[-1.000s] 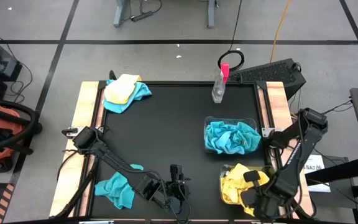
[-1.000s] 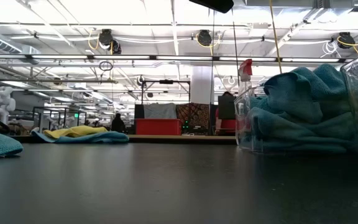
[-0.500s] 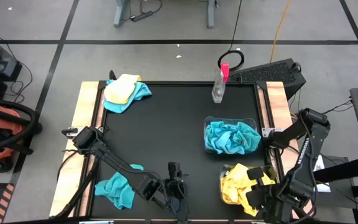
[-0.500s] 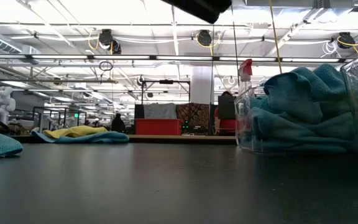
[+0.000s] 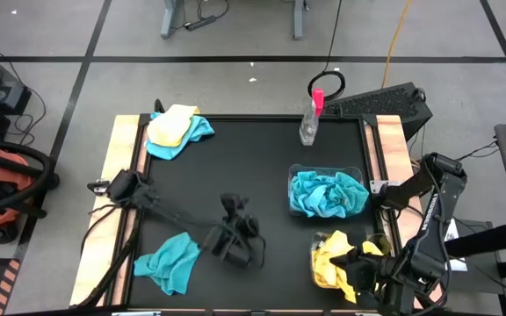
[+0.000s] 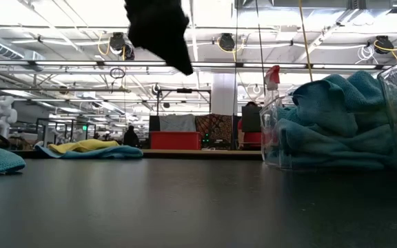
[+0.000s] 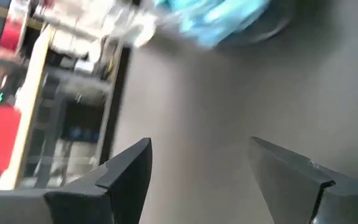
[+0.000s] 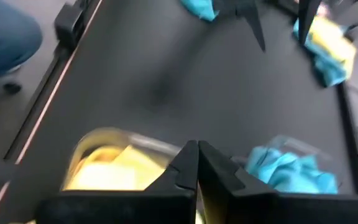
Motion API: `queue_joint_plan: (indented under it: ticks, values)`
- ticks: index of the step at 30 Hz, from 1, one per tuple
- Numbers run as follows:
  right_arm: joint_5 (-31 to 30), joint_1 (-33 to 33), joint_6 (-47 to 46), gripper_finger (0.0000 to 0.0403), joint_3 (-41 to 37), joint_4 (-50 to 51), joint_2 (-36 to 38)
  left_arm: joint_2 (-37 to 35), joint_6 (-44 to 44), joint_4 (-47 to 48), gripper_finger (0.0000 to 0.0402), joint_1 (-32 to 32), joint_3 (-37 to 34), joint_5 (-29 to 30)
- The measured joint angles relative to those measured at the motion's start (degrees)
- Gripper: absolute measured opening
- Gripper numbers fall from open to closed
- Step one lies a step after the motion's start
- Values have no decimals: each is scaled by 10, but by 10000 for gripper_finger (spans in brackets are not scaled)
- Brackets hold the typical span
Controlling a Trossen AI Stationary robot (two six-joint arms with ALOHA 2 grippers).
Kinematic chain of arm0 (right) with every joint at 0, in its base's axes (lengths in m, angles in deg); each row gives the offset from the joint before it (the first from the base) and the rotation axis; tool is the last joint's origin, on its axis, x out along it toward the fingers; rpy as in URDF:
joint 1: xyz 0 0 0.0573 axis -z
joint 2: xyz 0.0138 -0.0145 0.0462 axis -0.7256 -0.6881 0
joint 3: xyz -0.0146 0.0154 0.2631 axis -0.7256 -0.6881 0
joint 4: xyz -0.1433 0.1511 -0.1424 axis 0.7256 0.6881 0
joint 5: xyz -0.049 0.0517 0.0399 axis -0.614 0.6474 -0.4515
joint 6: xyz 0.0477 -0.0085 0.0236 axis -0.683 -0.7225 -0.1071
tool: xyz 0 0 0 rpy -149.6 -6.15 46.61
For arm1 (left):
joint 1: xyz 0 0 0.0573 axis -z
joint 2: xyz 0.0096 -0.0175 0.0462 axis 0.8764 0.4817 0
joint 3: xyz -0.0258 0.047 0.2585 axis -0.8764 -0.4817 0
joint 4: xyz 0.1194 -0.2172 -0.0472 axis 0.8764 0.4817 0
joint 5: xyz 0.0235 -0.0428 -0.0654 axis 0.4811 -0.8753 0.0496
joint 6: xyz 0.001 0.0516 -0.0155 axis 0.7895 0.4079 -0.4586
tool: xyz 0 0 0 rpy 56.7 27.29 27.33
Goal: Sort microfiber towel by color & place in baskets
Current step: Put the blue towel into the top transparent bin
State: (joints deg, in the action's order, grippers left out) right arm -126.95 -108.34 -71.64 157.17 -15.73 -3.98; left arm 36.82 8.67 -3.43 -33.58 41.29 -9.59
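Observation:
A loose blue towel point(image 5: 169, 263) lies flat near the table's near-left corner. A yellow towel on a blue one point(image 5: 176, 130) lies at the far-left corner. One clear basket point(image 5: 292, 186) on the right holds blue towels point(image 5: 328, 193). The basket nearer the near edge point(image 5: 316, 244) holds yellow towels point(image 5: 330, 262). My left gripper point(image 5: 235, 211) hangs open and empty above the table's middle, right of the loose blue towel; its fingers point(image 7: 123, 174) stand wide apart. My right gripper point(image 8: 196, 163) is shut and empty over the yellow basket's near-right side.
A clear spray bottle with a pink top point(image 5: 310, 118) stands at the far edge, beyond the blue basket. Bare black tabletop point(image 5: 244, 158) stretches between the far-left pile and the baskets. Wooden rails run along both sides. The room's floor surrounds the table.
My left gripper has swung from the near edge up and toward the table's middle and far side, turning as it went, and stays open. My right arm has drawn back a little toward the near-right corner. The towels have stayed put.

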Motion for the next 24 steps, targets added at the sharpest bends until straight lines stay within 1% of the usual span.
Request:
queue_joint_plan:
  ticks: [3,7,12,14,15,16,17,19,21,22,24]
  values:
    - [-23,2,15,2,0,-18,0,-2,-22,59,270,-33,0,2]
    - [-27,6,41,2,0,-58,0,-3,-19,105,270,-79,0,2]
    - [-26,8,84,2,-23,-124,-2,-5,28,105,270,-140,0,-2]
    - [-24,11,88,2,-39,-145,-2,-8,57,96,270,-169,0,-25]
    - [-24,12,87,2,-47,-152,-2,-8,68,93,270,-183,0,-46]
    - [-24,12,84,2,-57,-160,-2,-7,77,88,270,-198,0,-80]
    - [-24,12,82,2,-68,-170,-2,-7,87,86,270,-212,0,-122]
    - [-21,12,81,2,-90,-196,-2,-7,109,89,270,-232,0,-226]
    - [-5,12,80,2,-111,-226,-2,-7,116,88,270,-239,-7,-312]
    - [2,12,80,3,-122,-240,-2,-7,117,92,270,-238,-9,-339]
    - [7,12,79,9,-142,-265,-2,-6,117,100,270,-230,-13,-364]
